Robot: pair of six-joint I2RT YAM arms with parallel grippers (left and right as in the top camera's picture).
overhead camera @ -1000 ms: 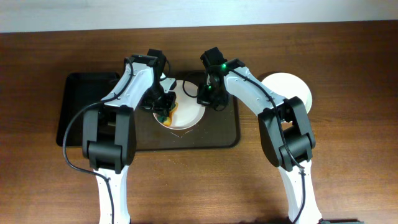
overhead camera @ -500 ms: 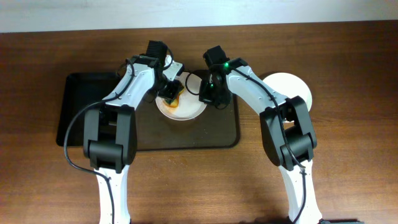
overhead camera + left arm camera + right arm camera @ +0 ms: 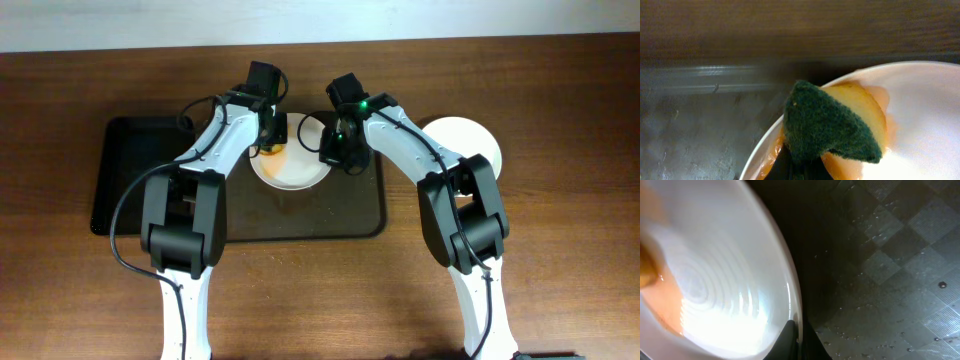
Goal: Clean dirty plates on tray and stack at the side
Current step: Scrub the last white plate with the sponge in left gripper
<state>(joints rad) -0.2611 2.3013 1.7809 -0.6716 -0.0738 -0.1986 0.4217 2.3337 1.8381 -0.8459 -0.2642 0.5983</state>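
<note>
A round white dirty plate [image 3: 296,170] with orange sauce at its far left lies on the dark brown-grey tray [image 3: 340,215]. My left gripper [image 3: 270,140] is shut on a yellow sponge with a green scouring face [image 3: 832,125], pressed on the plate's sauce-smeared far rim [image 3: 920,100]. My right gripper [image 3: 332,152] is shut on the plate's right rim [image 3: 792,310], one finger inside and one outside. A plain white plate [image 3: 462,140] sits on the table to the right of the tray.
A smaller glossy black tray [image 3: 135,170] lies left of the large tray. The bare wooden table [image 3: 560,200] spreads around. The tray floor [image 3: 890,280] in the right wrist view is wet with droplets.
My left gripper moved the sponge from the plate's near left up to its far rim. The plate shifted slightly toward the far side. My right gripper stayed on the rim.
</note>
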